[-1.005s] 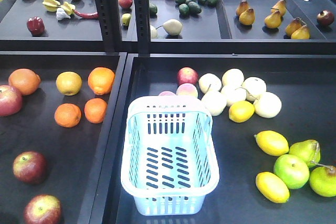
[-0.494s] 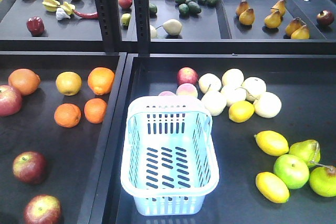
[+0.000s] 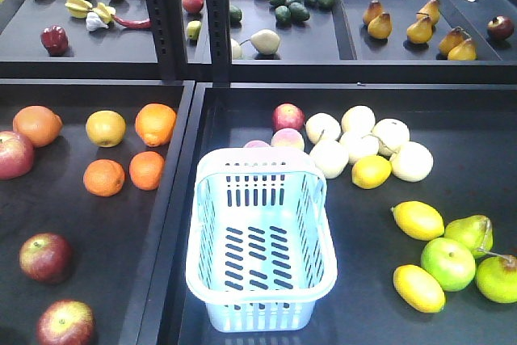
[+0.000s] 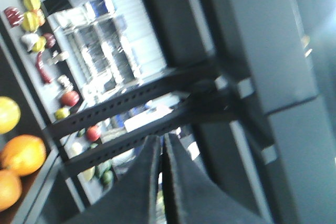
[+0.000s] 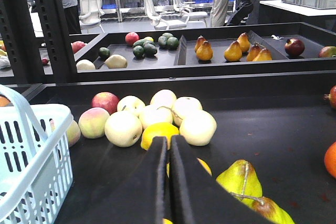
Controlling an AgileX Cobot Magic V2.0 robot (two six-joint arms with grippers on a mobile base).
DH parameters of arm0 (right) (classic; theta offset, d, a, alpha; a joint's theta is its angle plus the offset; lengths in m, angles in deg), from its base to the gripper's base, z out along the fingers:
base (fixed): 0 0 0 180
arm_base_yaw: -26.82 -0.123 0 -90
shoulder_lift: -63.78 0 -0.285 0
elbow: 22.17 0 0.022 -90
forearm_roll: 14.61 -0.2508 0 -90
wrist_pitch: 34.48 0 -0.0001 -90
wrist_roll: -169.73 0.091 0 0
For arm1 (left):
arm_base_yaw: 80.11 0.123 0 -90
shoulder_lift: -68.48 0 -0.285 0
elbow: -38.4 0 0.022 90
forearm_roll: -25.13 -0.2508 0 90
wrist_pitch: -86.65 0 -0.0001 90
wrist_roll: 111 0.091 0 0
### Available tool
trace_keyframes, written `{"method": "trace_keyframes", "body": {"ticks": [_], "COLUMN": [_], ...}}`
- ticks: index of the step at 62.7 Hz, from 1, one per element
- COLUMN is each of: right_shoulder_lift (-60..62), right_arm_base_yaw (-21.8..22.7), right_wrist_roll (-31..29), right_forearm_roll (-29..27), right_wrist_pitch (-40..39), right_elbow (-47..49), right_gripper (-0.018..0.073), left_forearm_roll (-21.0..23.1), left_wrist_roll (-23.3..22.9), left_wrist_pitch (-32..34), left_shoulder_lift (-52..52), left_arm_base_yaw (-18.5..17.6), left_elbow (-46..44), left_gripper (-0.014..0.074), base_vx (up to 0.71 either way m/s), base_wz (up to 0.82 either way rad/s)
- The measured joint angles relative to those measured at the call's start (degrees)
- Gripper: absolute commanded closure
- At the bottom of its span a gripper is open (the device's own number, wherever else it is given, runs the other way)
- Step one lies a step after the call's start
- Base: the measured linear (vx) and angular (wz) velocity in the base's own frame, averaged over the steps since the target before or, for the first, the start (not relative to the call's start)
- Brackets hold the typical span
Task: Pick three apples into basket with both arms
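Note:
Three dark red apples lie in the left tray in the front view, one at the left edge (image 3: 14,154) and two near the front (image 3: 46,257) (image 3: 65,322). The pale blue basket (image 3: 196,236) stands empty in the middle tray; its slotted wall (image 5: 31,150) also shows at the left of the right wrist view. Neither arm appears in the front view. My left gripper (image 4: 161,141) is shut on nothing and points up at the black rack posts (image 4: 142,95). My right gripper (image 5: 169,142) is shut and empty, low over the tray, aimed at a yellow lemon (image 5: 157,131).
Oranges (image 3: 129,151) lie beside the apples. Pale pears, peaches and lemons (image 3: 363,147) crowd behind and right of the basket, with green pears (image 3: 460,260) at front right. A black divider (image 3: 174,208) separates the trays. Rack posts (image 3: 190,18) rise before a rear shelf of fruit.

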Motion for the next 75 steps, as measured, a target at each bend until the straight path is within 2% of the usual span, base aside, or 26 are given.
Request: {"method": "trace_keyframes", "body": {"ticks": [23,34,38,41,57,65,75], "right_shoulder_lift": [0.00,0.00,0.00,0.00,0.00,0.00,0.00], "right_arm_base_yaw": [0.00,0.00,0.00,0.00,0.00,0.00,0.00], "right_wrist_roll": [0.00,0.00,0.00,0.00,0.00,0.00,0.00], "right_forearm_roll": [0.00,0.00,0.00,0.00,0.00,0.00,0.00], "right_wrist_pitch": [0.00,0.00,0.00,0.00,0.00,0.00,0.00], "right_elbow": [0.00,0.00,0.00,0.00,0.00,0.00,0.00], "right_gripper": [0.0564,0.0564,0.0564,0.0564,0.0564,0.0564,0.0564], "left_forearm_roll": [0.15,-0.66,-3.55,-7.42,-28.25,-34.98,-40.21], "left_wrist_roll": [-0.52,-8.09,-10.59,-11.53,-12.22,-12.30,-12.30], "left_wrist_pitch": [2.33,0.59,-1.70,-3.40,-7.44,-10.32,-12.11], "left_shoulder_lift": [0.00,0.00,0.00,0.00,0.00,1.30,4.56], "left_arm_base_yaw": [0.00,0.00,0.00,0.00,0.00,0.00,-0.84], "left_elbow": [0.00,-2.67,-5.77,-8.77,-21.58,-25.20,-28.31], "left_gripper": [0.0603,0.0603,0.0603,0.0603,0.0603,0.0603,0.0603], "base_vx": [0.00,0.00,0.00,0.00,0.00,0.00,0.00], "base_wz": [0.00,0.00,0.00,0.00,0.00,0.00,0.00]}}
